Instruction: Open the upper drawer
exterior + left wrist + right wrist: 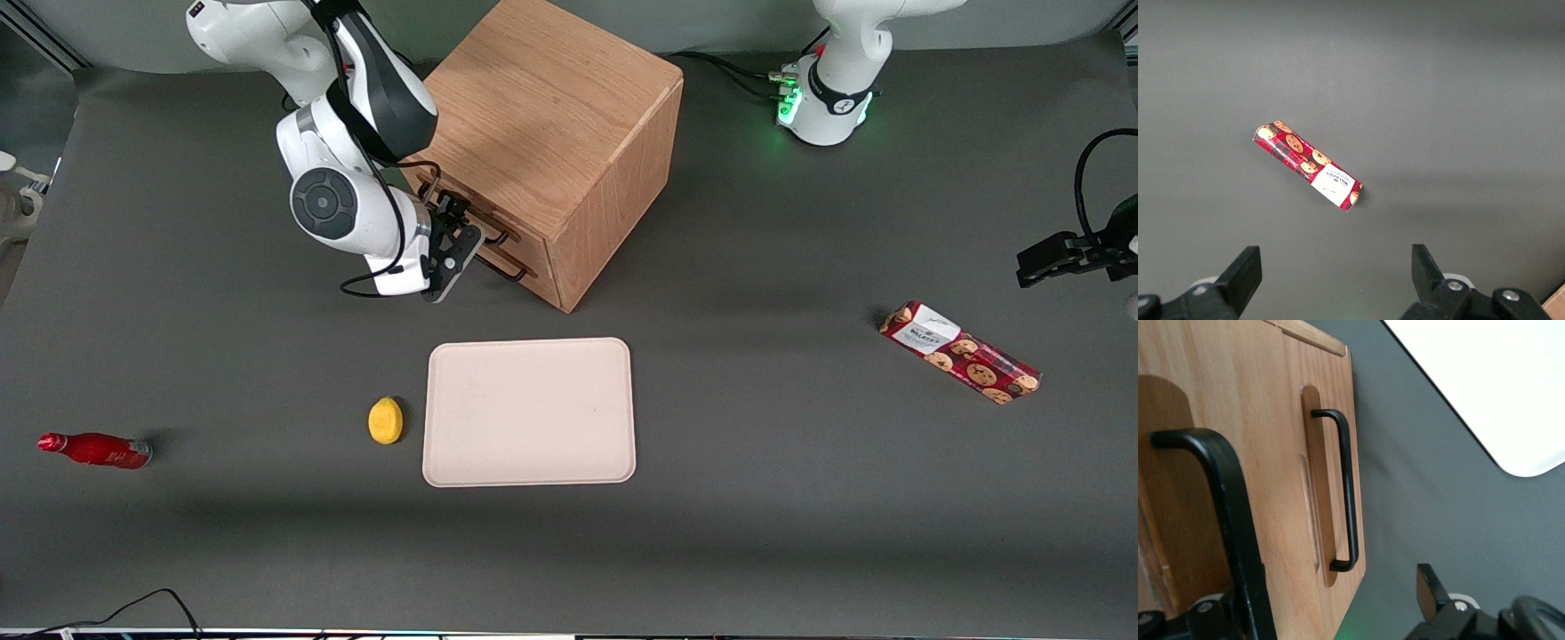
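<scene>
Oak cabinet (542, 133) stands on the dark grey counter (800, 533) in the upper middle of the front view, its front turned toward the working arm's end. The upper drawer (1185, 487) looks shut, its face level with the lower drawer (1293, 420) beneath it. The pincer (455, 233) is at the upper drawer's black bar handle (1228, 520); the wrist view shows its fingers spread wide with that bar between them and not clamped on it. The lower handle (1346, 487) hangs free. Nearer the camera lie a pale tray (529, 412) and, just beside it, a lemon (385, 420). A red bottle (96, 450) lies on its side toward the working arm's end. The red cookie pack (1308, 165) toward the parked arm's end has a white label, its print too small to read
</scene>
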Robot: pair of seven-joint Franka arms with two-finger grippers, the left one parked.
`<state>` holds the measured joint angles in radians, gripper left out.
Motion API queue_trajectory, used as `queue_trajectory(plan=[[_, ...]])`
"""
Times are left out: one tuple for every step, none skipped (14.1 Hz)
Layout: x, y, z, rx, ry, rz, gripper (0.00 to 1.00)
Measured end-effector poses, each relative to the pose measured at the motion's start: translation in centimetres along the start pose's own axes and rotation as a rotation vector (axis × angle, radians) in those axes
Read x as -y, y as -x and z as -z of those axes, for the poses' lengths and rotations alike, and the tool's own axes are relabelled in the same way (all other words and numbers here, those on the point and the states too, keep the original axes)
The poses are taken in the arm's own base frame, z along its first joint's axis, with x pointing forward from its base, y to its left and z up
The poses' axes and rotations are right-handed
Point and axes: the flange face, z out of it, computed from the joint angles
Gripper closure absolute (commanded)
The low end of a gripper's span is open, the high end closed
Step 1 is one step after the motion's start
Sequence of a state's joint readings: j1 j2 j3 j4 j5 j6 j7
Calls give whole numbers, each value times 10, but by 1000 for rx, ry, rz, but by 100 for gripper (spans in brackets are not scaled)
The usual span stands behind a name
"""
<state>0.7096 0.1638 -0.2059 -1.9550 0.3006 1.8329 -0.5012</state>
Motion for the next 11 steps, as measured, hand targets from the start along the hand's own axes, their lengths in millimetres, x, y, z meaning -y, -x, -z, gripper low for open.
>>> queue_trajectory(plan=[[-6,1,1,-8,2,8,0],[-13,3,3,-15,3,19,0],[-22,5,4,-20,2,29,0],[-31,6,6,-25,2,38,0],[-40,7,7,-31,3,49,0],[-48,7,10,-37,6,59,0],[-57,6,12,-44,9,68,0],[-66,6,15,-51,12,76,0],[-74,6,18,-58,16,80,0],[-82,5,21,-64,20,82,0],[-88,5,23,-69,23,83,0]])
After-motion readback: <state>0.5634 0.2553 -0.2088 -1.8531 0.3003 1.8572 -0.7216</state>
